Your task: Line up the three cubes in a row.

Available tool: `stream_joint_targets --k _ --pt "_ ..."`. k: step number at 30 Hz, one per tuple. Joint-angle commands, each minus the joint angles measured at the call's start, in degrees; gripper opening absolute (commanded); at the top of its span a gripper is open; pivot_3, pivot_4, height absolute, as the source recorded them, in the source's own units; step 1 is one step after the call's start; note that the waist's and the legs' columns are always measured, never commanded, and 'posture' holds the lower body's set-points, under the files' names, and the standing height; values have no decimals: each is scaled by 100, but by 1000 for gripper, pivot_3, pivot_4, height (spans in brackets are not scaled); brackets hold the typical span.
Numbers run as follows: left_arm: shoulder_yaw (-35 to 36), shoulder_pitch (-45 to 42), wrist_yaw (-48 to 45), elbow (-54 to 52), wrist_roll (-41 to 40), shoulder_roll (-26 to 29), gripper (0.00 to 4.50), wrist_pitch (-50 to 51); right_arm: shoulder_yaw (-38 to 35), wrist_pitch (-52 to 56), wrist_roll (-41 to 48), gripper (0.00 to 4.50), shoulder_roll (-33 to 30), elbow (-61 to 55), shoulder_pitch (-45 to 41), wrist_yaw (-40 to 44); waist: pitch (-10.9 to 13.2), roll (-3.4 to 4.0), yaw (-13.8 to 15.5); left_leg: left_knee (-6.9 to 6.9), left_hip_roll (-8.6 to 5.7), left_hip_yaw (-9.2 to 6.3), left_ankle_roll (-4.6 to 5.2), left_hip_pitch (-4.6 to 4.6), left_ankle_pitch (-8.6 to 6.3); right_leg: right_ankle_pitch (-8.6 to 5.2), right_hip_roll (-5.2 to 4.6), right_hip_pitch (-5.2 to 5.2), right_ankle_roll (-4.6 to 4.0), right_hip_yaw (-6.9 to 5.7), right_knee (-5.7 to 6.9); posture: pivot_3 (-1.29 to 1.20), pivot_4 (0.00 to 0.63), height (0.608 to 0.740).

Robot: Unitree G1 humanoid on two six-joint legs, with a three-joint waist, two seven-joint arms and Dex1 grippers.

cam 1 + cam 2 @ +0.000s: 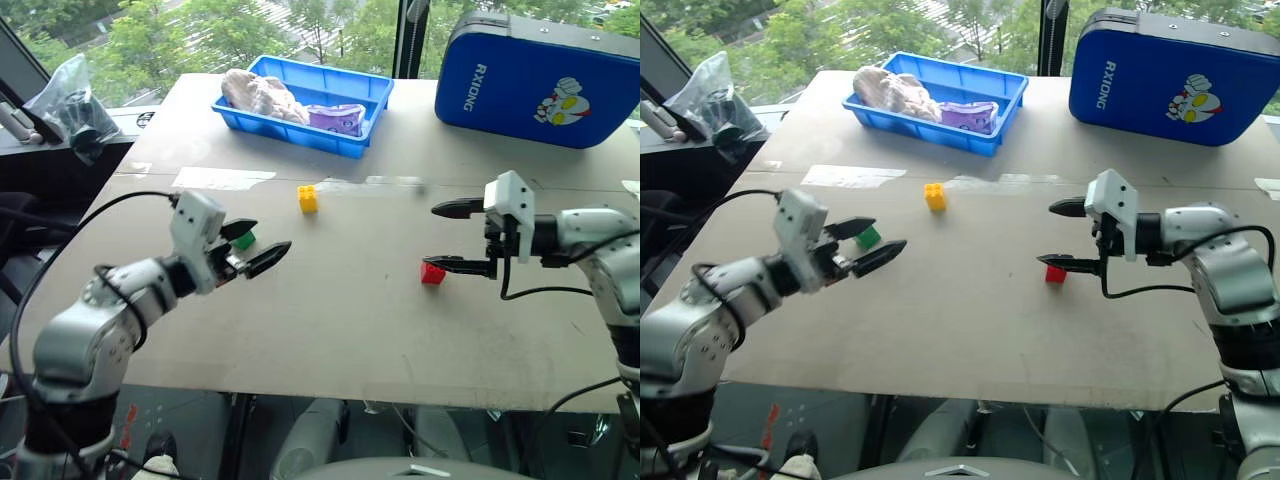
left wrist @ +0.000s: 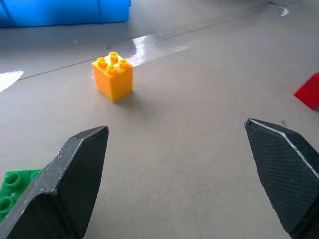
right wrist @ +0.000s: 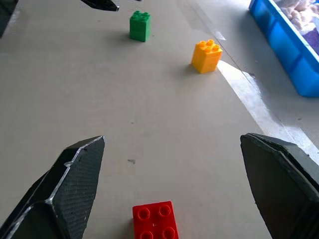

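A: Start with what's nearest. How do the grippers stand?

B: The left gripper hangs over the near left part of the table, its two black fingers spread wide with nothing between them. The right gripper is over the right side, fingers just as far apart, also empty. Neither touches a cube.

A: And the cubes?

B: The red cube sits on the table right by the right gripper's lower fingertip; in the right wrist view it lies between the two fingers, low and close. Whether the tip brushes it, I cannot tell. The green cube is by the left gripper, partly covered by its fingers in the head views. The yellow cube stands farther back, near the table's middle, well apart from the other two. The three form no row; they sit in a loose triangle.

A: Anything beyond that?

B: A strip of clear tape lies flat on the table behind the yellow cube. Farther back is a blue tray holding a pale crumpled bundle and a purple patterned item; what they are is hard to make out. To the right of the tray stands a blue case with white lettering and a cartoon figure, its right end cut off. Off the table's far left edge is a clear bag with dark contents.
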Motion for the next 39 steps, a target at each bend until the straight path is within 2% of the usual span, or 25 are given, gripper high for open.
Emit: stream_joint_targets --k 1,5,8,17,22,25,28,31,33,34,36,39 --pt "-535 -906 157 722 522 -120 4500 4 -1047 538 541 4480 -158 -1357 804 -545 1 -2 17 -1 -1 -4 0 -3 0 0 -3 0 0 -3 1 0 150 740" --pt "-1072 -1771 24 1721 1131 -317 4500 -345 -1804 987 1201 4480 -87 -2266 1468 -1055 3 -5 -20 2 -4 1 0 -6 0 1 -5 -2 1 -4 0 0 150 740" --pt "-1518 -2456 -607 2692 1536 -338 4500 -826 -2225 1121 1605 4480 -57 -2791 1987 -1310 3 -12 -87 6 -3 5 0 -2 1 2 -4 1 4 -2 4 0 150 740" --pt "-2608 -4187 -2755 6173 3040 -254 4500 -3060 -2531 1132 2136 4480 -55 -3571 2523 -2193 9 -22 -158 12 -5 4 1 -4 0 3 -2 3 6 -7 3 0 150 740" --pt "-2733 -4855 -3035 7657 3624 -544 4500 -4111 -2638 913 2208 4480 -114 -3896 2913 -2306 19 -44 -147 24 -10 -9 2 -17 0 4 -3 2 9 -22 3 0 150 740" --pt "-2657 -5160 -3161 8196 3822 -650 4500 -4399 -2676 864 2290 4480 -114 -4058 3062 -2472 19 -50 -155 55 -13 -26 2 -40 0 8 0 1 16 -41 7 0 150 740" --pt "-2493 -5342 -3392 8375 3839 -598 4500 -4183 -2633 782 2331 4480 -141 -4145 3196 -2583 18 -53 -180 84 -15 -37 3 -65 0 14 4 -9 25 -49 12 0 150 740" --pt "-2275 -5549 -3963 8086 3666 -200 4500 -3020 -2530 651 2285 4480 -258 -4149 3347 -2539 17 -55 -205 91 -18 -39 6 -70 -1 15 5 -9 28 -51 14 0 150 740" --pt "-2262 -5503 -4426 7575 3650 206 4500 -2090 -2487 582 2353 4480 -273 -4144 3361 -2523 21 -62 -329 92 -20 -42 7 -73 -2 15 7 -13 28 -55 17 0 150 740" --pt "-2306 -5127 -4699 6937 3621 580 4500 -1473 -2369 461 2309 4480 -294 -4062 3283 -2408 21 -62 -353 92 -20 -47 6 -77 -2 15 9 -19 28 -58 20 0 150 740" --pt "-2312 -4516 -4887 6105 3604 1020 4500 -890 -2168 329 2249 4480 -341 -3943 3129 -2273 17 -59 -395 91 -21 -47 7 -74 -2 15 5 -17 28 -57 24 0 150 740" --pt "-1952 -3772 -4651 5134 3322 1182 4500 -312 -1917 209 2202 4480 -402 -3774 2965 -2138 14 -54 -451 78 -18 -36 7 -45 -2 15 8 -6 28 -32 27 0 150 740"
